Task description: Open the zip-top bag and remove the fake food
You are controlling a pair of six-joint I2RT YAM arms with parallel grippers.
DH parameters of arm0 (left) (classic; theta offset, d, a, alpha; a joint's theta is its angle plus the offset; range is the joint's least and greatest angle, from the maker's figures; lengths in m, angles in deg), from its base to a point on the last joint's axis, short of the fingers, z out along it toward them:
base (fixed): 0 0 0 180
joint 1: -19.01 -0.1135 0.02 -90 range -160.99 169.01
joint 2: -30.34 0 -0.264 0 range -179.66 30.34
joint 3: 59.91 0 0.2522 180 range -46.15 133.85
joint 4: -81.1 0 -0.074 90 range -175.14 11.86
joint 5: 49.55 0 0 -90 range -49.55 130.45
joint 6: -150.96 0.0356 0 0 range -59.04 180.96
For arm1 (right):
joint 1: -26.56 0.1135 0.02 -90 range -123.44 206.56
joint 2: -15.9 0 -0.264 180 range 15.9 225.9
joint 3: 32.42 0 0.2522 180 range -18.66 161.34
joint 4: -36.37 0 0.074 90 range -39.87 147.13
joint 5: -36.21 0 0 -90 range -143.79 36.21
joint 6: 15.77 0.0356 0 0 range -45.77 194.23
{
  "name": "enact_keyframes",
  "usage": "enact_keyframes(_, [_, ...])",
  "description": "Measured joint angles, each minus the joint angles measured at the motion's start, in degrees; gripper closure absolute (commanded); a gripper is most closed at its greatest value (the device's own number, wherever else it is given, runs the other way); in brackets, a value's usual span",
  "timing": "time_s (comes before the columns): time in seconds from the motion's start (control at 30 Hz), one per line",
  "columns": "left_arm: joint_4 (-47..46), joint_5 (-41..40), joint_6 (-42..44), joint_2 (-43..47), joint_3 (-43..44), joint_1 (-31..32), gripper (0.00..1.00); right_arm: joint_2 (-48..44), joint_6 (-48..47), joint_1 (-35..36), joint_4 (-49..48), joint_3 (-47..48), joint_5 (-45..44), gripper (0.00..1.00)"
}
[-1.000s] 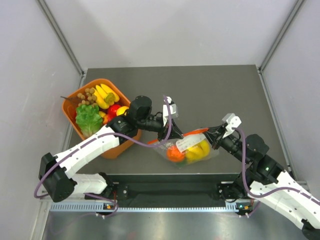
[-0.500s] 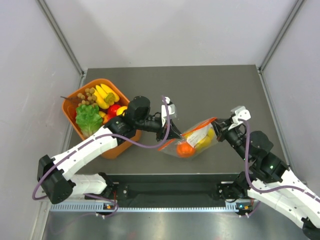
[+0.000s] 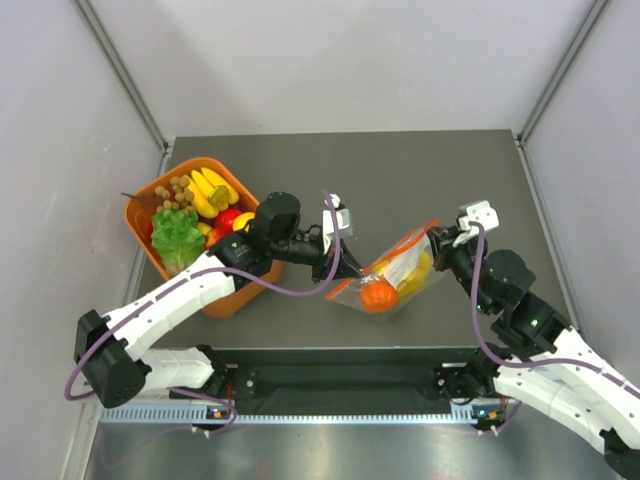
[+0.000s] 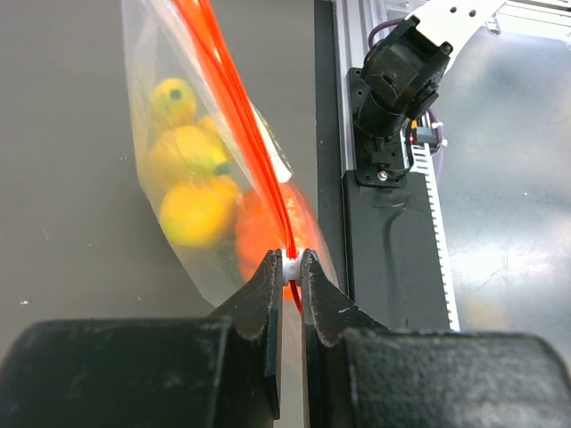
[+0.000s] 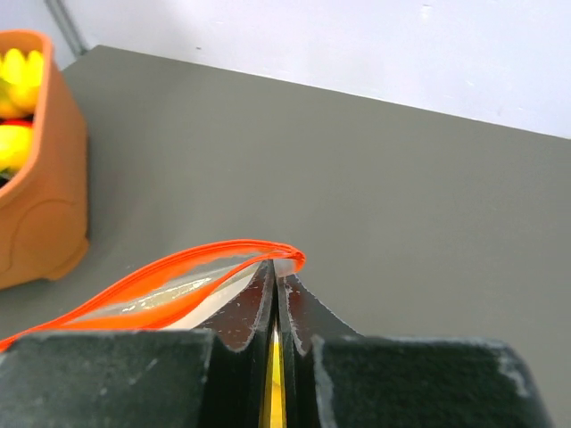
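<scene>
The clear zip-top bag [image 3: 395, 275] hangs lifted between my two grippers over the table's front middle. Its orange-red zip strip [image 3: 400, 247] runs along the top. Inside it are round yellow fruits and an orange-red round fruit [image 3: 377, 295]; both also show in the left wrist view, the yellow fruits and the orange-red one. My left gripper [image 3: 345, 272] is shut on the white zip slider [image 4: 291, 267] at the bag's left end. My right gripper [image 3: 440, 238] is shut on the bag's right corner [image 5: 281, 261] just under the strip. No dark green fruit shows.
An orange plastic basket [image 3: 150, 195] stands at the table's left, holding lettuce [image 3: 177, 235], bananas, grapes and other toy food. Its wall shows in the right wrist view [image 5: 40, 205]. The metal rail and arm bases [image 3: 340, 385] line the near edge.
Over the last second the right gripper tilted the lifted bag, right end higher. The right gripper moved up and away; the orange-red fruit stayed at the lower left.
</scene>
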Motion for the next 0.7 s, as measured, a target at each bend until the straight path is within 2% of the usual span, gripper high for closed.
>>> enact_keyframes(0.2, [0.0, -0.2, 0.0, 0.0, 0.0, -0.1, 1.0, 3.8, 0.3, -6.5, -1.0, 1.2, 1.0, 1.0])
enact_keyframes(0.47, [0.5, -0.5, 0.1, 0.0, 0.0, -0.1, 1.0, 10.2, 3.5, -22.1, -2.6, 1.3, 10.5, 1.0])
enact_keyframes(0.7, [0.3, -0.8, -0.3, 0.0, 0.0, -0.1, 1.0, 15.1, 5.8, -25.6, -4.1, 1.3, 18.1, 1.0])
